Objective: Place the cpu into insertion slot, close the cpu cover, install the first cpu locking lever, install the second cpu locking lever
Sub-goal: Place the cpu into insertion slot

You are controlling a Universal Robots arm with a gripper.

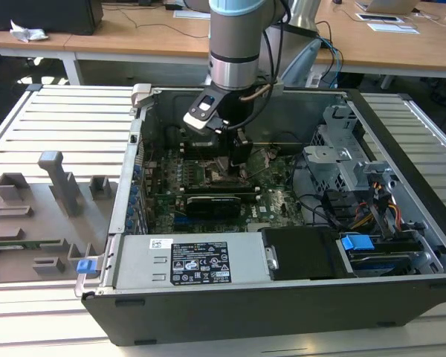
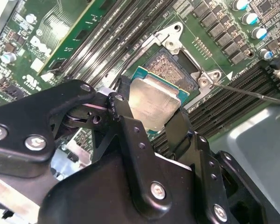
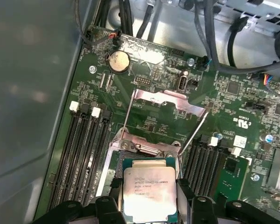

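Note:
The cpu [image 2: 151, 100], a flat square chip with a silvery top and a green edge, sits between the black fingers [image 2: 119, 107] of my gripper [image 2: 149, 112], which is shut on it. It hangs just above the insertion slot [image 2: 165, 65], offset from it, so the slot's rough contact field is partly uncovered. In the first wrist view the cpu [image 3: 149, 191] is over the slot's frame [image 3: 140, 145]. The cpu cover [image 3: 168, 100] stands swung open behind the slot. Two thin locking levers [image 3: 127, 112] [image 3: 194, 131] stand raised on either side. In the exterior view my gripper [image 1: 234, 160] is low inside the computer case.
Black memory slots [image 3: 81, 144] flank the slot on both sides. A coin battery [image 3: 117, 60] and cables [image 3: 205, 32] lie beyond the cover. The grey case wall [image 3: 32, 93] is close by. A power supply [image 1: 186, 264] and drive cage [image 1: 349, 149] fill the case; a grey fixture [image 1: 37, 216] lies outside.

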